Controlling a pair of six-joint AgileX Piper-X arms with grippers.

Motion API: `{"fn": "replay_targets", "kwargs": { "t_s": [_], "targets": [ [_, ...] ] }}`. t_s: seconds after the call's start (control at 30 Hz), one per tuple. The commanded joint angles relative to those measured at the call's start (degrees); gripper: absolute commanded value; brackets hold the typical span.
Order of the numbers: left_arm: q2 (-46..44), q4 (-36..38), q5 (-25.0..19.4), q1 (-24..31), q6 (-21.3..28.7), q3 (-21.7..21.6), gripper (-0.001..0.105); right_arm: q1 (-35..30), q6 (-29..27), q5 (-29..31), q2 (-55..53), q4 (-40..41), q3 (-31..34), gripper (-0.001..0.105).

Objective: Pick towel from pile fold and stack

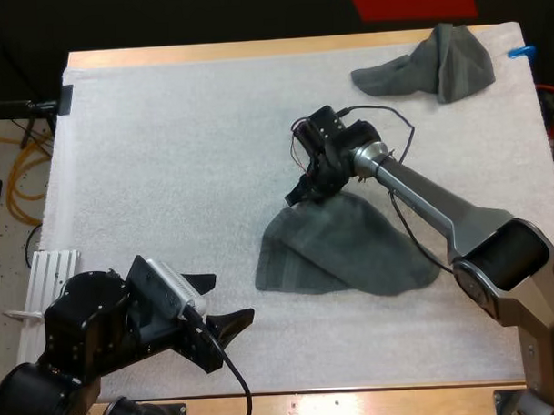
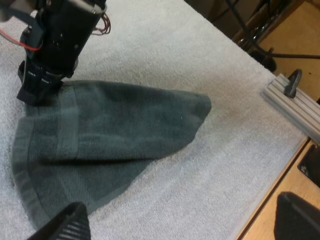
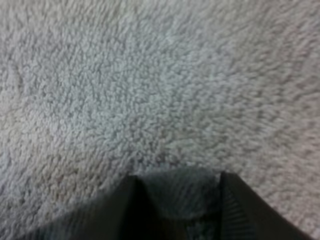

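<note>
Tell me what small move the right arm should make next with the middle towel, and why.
Probably close the right jaws on the towel's far edge. They're still parted around that edge, the towel lies only partly folded, and the left jaws stand open, clear of it.

High view, centre: right pincer (image 1: 305, 192) tips hidden where they meet the flat towel (image 1: 351, 250)'s upper edge. Right wrist view: its fingers (image 3: 100, 215) blurred and cut off by the frame, towel fold lying between them. Left wrist view: left pincer (image 2: 182, 215) fingers cropped. Upper right, crumpled towel (image 1: 436, 63): underside hidden.
</note>
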Motion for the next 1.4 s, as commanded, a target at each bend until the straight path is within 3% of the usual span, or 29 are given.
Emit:
{"fn": "replay_targets", "kwargs": {
  "t_s": [0.0,0.13,0.17,0.37,0.53,0.73,0.93,1.2,1.37],
  "targets": [
    [-0.3,-0.13,0.48,-0.22,-0.4,-0.08,0.072,0.08,-0.74,-0.76,0.5,0.27,-0.34,0.026],
    [-0.3,-0.13,0.48,-0.22,-0.4,-0.08,0.072,0.08,-0.78,5.06,0.54,1.34,-0.34,0.002],
    [-0.3,-0.13,0.48,-0.22,-0.4,-0.08,0.072,0.08,-0.94,7.03,0.37,1.61,-0.34,0.0],
    [-0.3,-0.13,0.35,-0.22,1.61,0.06,0.072,-0.88,-3.86,16.93,-1.93,3.7,-0.34,0.0],
    [0.39,-0.13,0.35,-0.22,2.96,0.06,0.072,-4.06,-2.02,21.33,-3.76,4.93,-0.34,0.0],
    [3.06,-0.13,0.01,-0.22,7.17,0.06,0.072,-11.5,2.96,19.9,-4.01,8.6,-0.34,0.0],
    [10.59,-1.57,-5.6,-0.22,13.21,0.06,0.072,-17.12,3.16,14.39,-4.01,12.52,-0.34,0.0],
    [27.42,-18.99,-10.65,-0.22,11.53,-0.07,0.072,-18.6,3.16,11.75,-4.01,13.03,-0.34,0.0],
    [40.12,-27.29,-15.32,-0.22,9.46,-3.62,0.072,-18.6,3.16,10.92,-4.01,13.03,-0.34,0.0]
  ]
}}
